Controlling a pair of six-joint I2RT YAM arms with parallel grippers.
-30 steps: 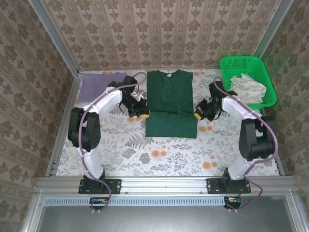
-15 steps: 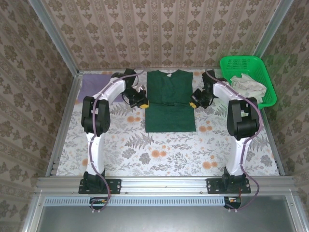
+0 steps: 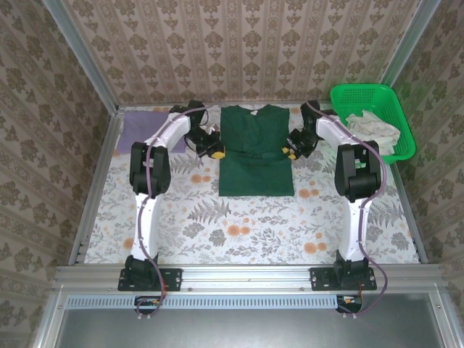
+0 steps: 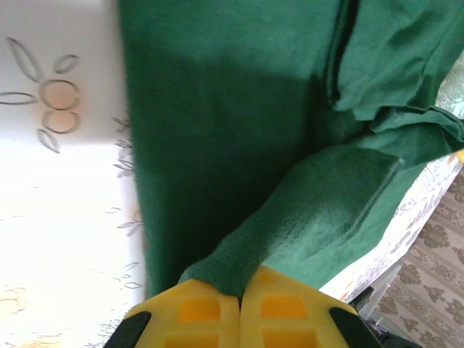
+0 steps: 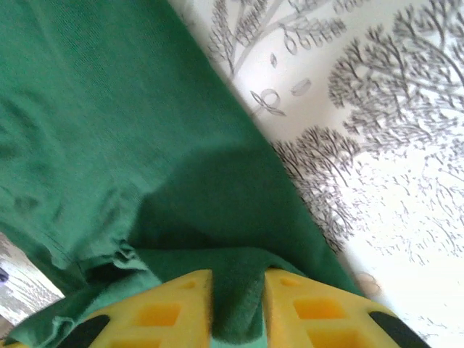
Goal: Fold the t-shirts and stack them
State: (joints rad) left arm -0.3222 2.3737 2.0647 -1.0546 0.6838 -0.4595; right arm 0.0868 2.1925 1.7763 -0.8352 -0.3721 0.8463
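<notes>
Two pincers had moved farther from the arm bases than a second earlier, and the arms reached deeper across the table (image 3: 239,225). The left pincer (image 3: 216,151) sat at the left edge of the dark green t-shirt (image 3: 256,174) and the right pincer (image 3: 290,152) at its right edge, level with each other about halfway up the garment. The shirt lay flat at the middle of the far half of the table, collar toward the back wall. Its near hem lay farther from the bases than before, so the cloth looked shorter. In the left wrist view the left pincer (image 4: 239,290) was closed tight, a ridge of the shirt (image 4: 217,145) nipped between its yellow fingers. In the right wrist view the right pincer (image 5: 238,279) had its fingers (image 5: 174,304) slightly apart with a fold of the shirt (image 5: 87,109) between them; whether they gripped it could not be told. The lilac t-shirt (image 3: 141,130) lay at the far left corner, as before. The green basket (image 3: 362,88) at the far right held a pale cloth (image 3: 371,130).
</notes>
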